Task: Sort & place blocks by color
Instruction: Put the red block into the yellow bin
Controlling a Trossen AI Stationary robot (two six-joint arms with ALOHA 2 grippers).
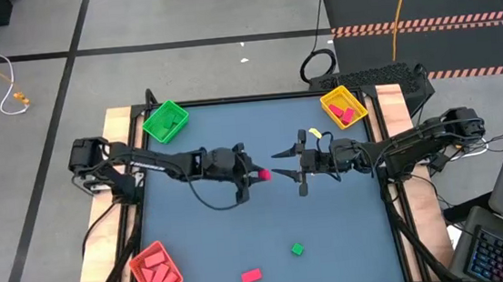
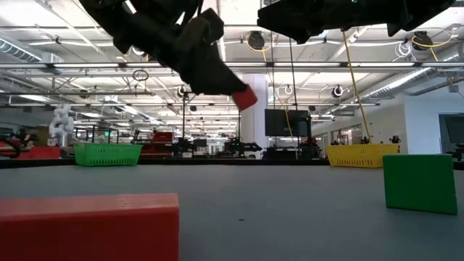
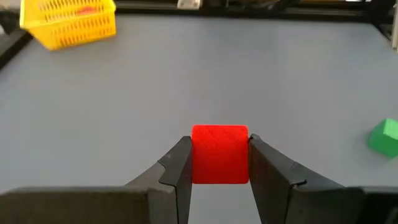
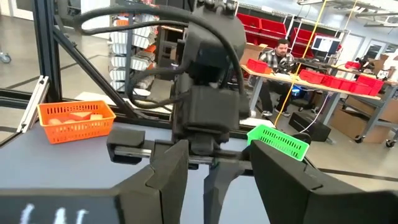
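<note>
The left gripper (image 3: 219, 177) held a small red solid cube (image 3: 219, 154) squarely between its two dark fingers (image 3: 179, 171), one pad pressed flat on each side face, the block's front poking out just past the tips. In the low view the same cube (image 2: 245, 96) hung well above the grey table (image 2: 290, 196), tilted at the end of the slanting arm. Seen from above, the cube (image 1: 262, 174) sat at the gripper's tip near the table's middle.

Directly facing it, just beyond the cube, the right gripper (image 1: 283, 166) hung in the air with its fingers (image 4: 168, 171) spread apart and nothing between them; in its own wrist view the left arm's dark wrist filled the gap ahead.

Farther out from the left fingers, a small green cube (image 3: 385, 137) lay on the table off to one side, and a yellow mesh tray (image 3: 68, 23) holding red pieces stood at the far corner. From above, the green cube (image 1: 297, 248) and a short pink-red bar (image 1: 251, 275) lay near the table's front edge, apart from each other. A green mesh tray (image 1: 166, 121) stood at the back corner on the left arm's side, and a red-orange mesh tray (image 1: 157, 268) with salmon blocks inside at that side's front corner.
</note>
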